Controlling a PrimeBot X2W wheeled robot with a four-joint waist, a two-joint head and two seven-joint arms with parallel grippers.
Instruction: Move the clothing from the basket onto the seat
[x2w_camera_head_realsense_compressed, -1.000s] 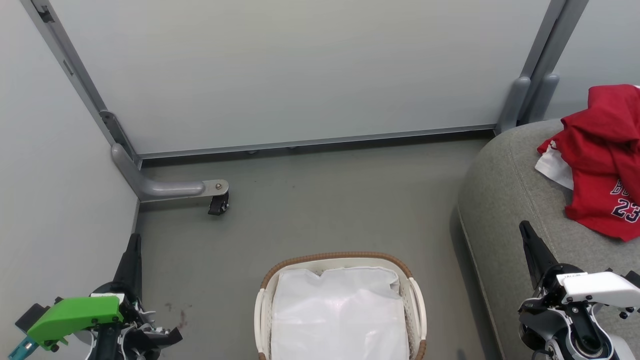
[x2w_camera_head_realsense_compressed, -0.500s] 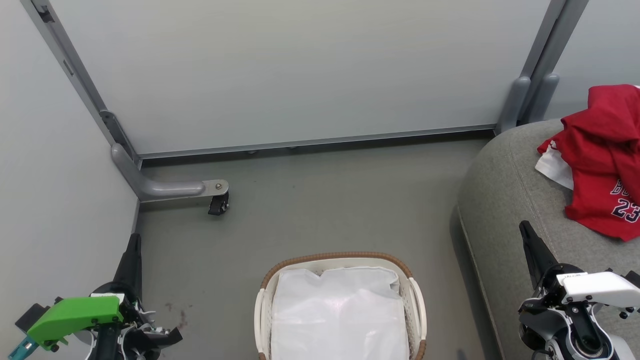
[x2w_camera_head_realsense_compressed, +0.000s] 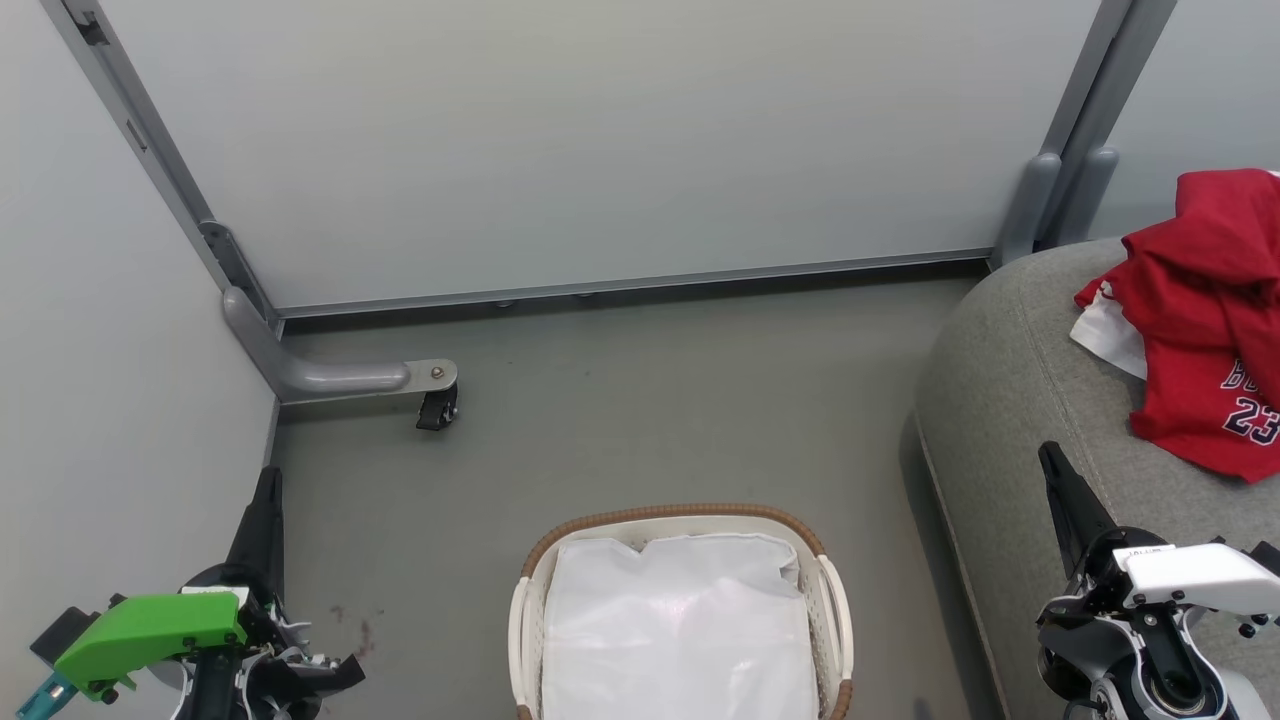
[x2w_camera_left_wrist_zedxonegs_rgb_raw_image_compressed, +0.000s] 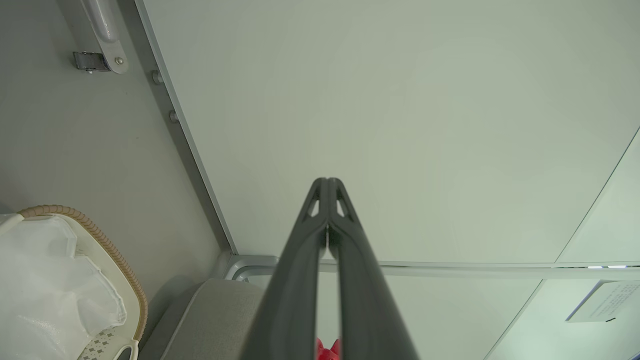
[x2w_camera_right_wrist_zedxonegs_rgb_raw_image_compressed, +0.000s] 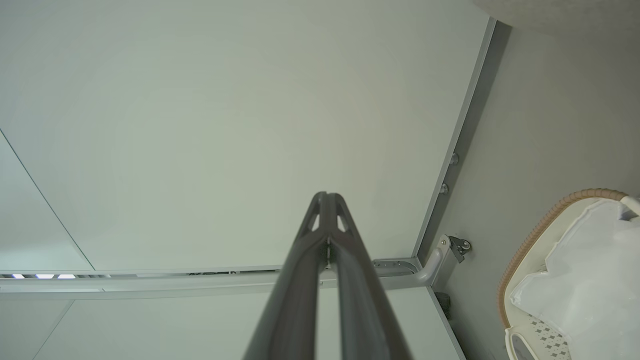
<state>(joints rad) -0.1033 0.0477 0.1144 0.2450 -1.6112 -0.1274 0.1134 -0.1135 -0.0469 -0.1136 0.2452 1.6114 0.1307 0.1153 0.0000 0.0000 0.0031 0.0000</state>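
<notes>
clothing (x2w_camera_head_realsense_compressed: 1205, 300): crumpled soft red jerseys heaped on rounded grey fabric seat (x2w_camera_head_realsense_compressed: 1010, 380) | basket (x2w_camera_head_realsense_compressed: 680, 511): oval perforated plastic, woven brown rim, holds white liner (x2w_camera_head_realsense_compressed: 680, 630) | left pincer (x2w_camera_left_wrist_zedxonegs_rgb_raw_image_compressed: 327, 184), right pincer (x2w_camera_right_wrist_zedxonegs_rgb_raw_image_compressed: 327, 197): slim, dark, tips pressed together, empty

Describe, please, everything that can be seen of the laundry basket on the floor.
The basket is oval, of white plastic with small holes, and a brown woven band runs round its rim. It has white handles at its sides. It stands upright on the grey floor, left of the grey seat and apart from it. A crumpled white sheet lies inside and covers most of its bottom. The picture's edge cuts off its near end.
</notes>
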